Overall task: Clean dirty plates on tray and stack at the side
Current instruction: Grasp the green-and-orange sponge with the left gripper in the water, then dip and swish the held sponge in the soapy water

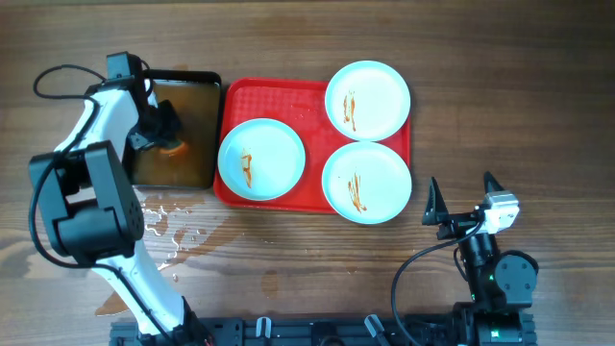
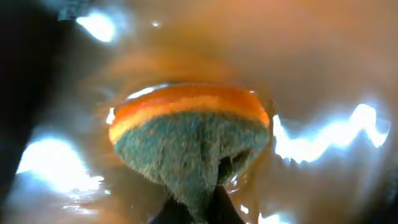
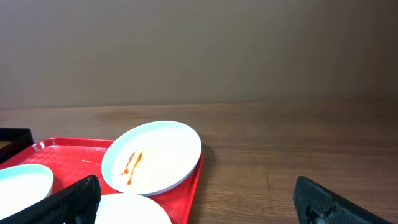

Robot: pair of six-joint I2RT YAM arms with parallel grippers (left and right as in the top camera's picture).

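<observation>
**A:** Where is the left tool?

**B:** It hangs over the black pan, which sits just beside the left edge of the red tray. The tool is clamped tight on a sponge. The sponge has an orange side and a green scrub side, and it sits in the pan's brown water.

**A:** And the right tool?

**B:** Its fingers are spread wide with nothing between them. It hovers above the table towards the near right corner, apart from the tray.

**A:** Where are the plates?

**B:** All three lie flat on the tray, side by side. The left plate sits at the tray's left edge, with its rim reaching slightly past that edge. The far plate fills the far right corner. The near plate lies in the near right corner and overhangs the tray's near edge. The rims of the two right-hand plates come very close, but the views do not show whether they touch.

**A:** Are they dirty?

**B:** Each one carries an orange-brown streak near its middle.

**A:** Is there anything else?

**B:** Spilled drops glisten on the table just off the pan's near edge.
</observation>
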